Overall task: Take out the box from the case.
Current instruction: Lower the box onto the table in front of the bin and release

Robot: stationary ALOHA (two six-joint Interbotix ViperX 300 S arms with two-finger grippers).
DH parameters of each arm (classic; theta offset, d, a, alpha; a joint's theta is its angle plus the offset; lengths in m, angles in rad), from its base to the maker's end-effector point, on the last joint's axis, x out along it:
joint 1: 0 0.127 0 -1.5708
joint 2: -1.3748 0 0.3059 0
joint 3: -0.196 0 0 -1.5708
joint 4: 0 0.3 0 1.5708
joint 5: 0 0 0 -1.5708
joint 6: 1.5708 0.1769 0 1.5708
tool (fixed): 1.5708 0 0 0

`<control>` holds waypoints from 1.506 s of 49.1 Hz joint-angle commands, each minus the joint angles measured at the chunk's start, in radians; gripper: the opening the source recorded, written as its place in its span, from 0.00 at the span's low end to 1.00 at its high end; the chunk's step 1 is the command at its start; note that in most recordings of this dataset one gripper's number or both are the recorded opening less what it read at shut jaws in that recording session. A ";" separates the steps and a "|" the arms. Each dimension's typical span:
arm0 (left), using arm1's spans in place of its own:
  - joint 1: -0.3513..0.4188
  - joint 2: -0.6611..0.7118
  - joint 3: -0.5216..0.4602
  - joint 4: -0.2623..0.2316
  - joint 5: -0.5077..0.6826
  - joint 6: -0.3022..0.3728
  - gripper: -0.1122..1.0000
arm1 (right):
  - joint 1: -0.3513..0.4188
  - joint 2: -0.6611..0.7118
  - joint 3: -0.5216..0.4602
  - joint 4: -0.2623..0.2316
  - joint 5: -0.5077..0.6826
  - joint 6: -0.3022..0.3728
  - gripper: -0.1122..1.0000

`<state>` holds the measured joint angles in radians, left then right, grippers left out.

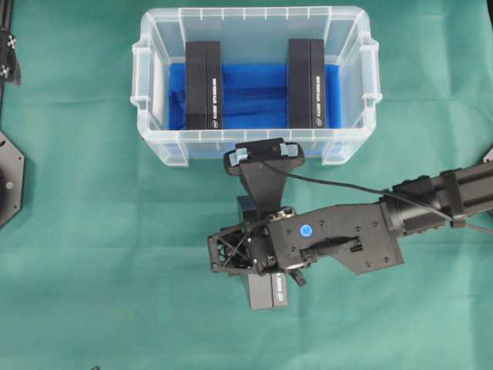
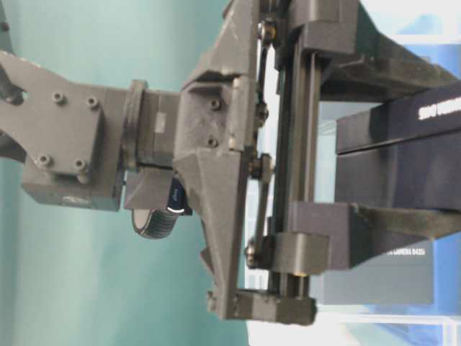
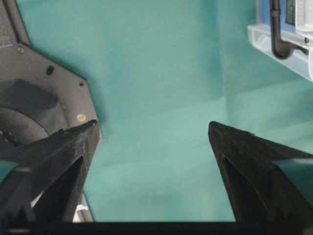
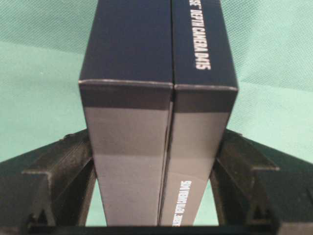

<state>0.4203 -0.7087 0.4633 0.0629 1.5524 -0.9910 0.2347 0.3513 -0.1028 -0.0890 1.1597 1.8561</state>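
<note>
A: Where was the box (image 4: 156,142) just then?

B: Outside the case (image 1: 154,146), over the green desk (image 1: 92,254) on the near side of the case's front wall. It looked like a pair of dark cartons pressed side by side, with white lettering on one face.

A: And what had hold of it?

B: The right gripper (image 4: 155,196). Its fingers (image 4: 58,176) were clamped against the two outer sides of the pair, one finger on each side.

A: What remained inside the case?

B: Two more dark box pairs, one (image 1: 203,85) at the left end and another (image 1: 306,83) at the right end, both standing on the blue cloth (image 1: 254,96) that lined the floor.

A: And the other arm?

B: The left gripper (image 3: 151,132) hung well to the left of the case, fingers (image 3: 63,161) spread wide with only bare desk between them.
</note>
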 commanded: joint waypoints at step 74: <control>-0.006 -0.023 0.002 0.000 -0.002 -0.009 0.99 | 0.000 -0.092 -0.060 -0.023 0.044 0.011 0.94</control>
<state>0.4157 -0.7348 0.4740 0.0629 1.5539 -0.9986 0.2378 0.3160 -0.1243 -0.1120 1.1858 1.8653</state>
